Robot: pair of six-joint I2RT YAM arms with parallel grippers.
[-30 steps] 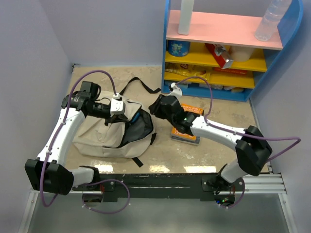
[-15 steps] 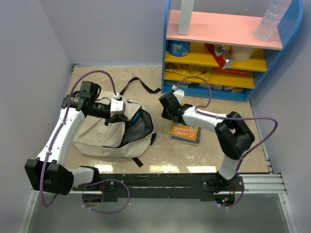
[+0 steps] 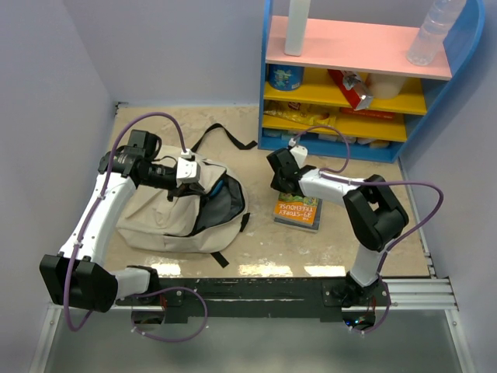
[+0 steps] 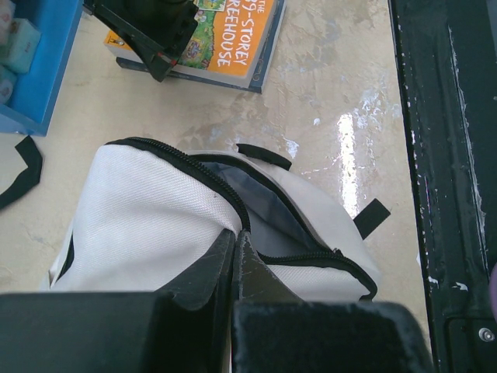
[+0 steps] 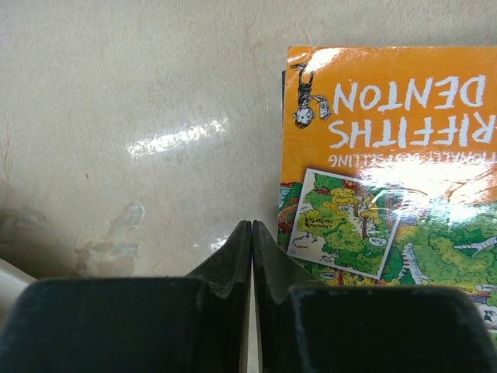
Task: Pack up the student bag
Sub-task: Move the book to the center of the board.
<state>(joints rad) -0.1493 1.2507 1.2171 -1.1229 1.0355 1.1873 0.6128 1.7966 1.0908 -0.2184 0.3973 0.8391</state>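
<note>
The student bag (image 3: 159, 210), a cream canvas backpack with black zips, lies left of centre with its main zip open and a dark lining showing. My left gripper (image 3: 203, 177) is shut on the fabric at the edge of that opening, as the left wrist view (image 4: 234, 233) shows on the bag (image 4: 140, 202). An orange picture book (image 3: 297, 211) lies on the floor to the right of the bag. My right gripper (image 3: 283, 186) is shut and empty, low over the floor at the book's left edge; the right wrist view shows the gripper (image 5: 251, 225) beside the book (image 5: 388, 155).
A blue shelf unit (image 3: 353, 85) with a pink top and yellow shelves stands at the back right, holding a clear bottle (image 3: 435, 31), a white cylinder (image 3: 296, 27) and packets. The bag's black strap (image 3: 225, 136) trails towards the back. Walls close in on the left and right.
My right arm has come down and its gripper has moved right, away from the bag to the book's far-left corner. The left arm and the bag have not moved.
</note>
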